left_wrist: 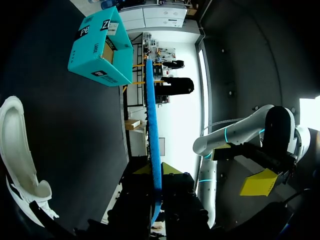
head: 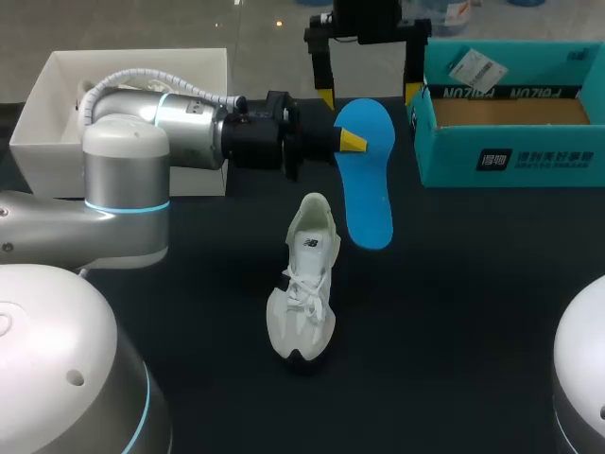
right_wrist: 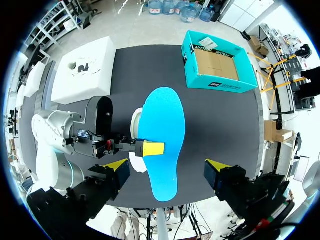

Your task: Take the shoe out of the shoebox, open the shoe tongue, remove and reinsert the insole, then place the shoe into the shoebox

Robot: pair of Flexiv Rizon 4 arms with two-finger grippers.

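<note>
My left gripper (head: 352, 142) is shut on the edge of a blue insole (head: 367, 180) and holds it in the air above the black table. In the left wrist view the insole (left_wrist: 153, 140) shows edge-on between the fingers of that gripper (left_wrist: 156, 172). A white shoe (head: 307, 279) stands on its sole below and in front of the insole, toe toward the table's front. My right gripper (head: 370, 95) hangs open above the insole's far end. From the right wrist view, that gripper (right_wrist: 166, 170) looks down on the insole (right_wrist: 162, 135), which hides most of the shoe (right_wrist: 134, 120).
A teal shoebox (head: 510, 165) stands open at the back right, also seen as the shoebox (right_wrist: 215, 85) from above. A white box (head: 57, 132) sits at the back left behind my left arm.
</note>
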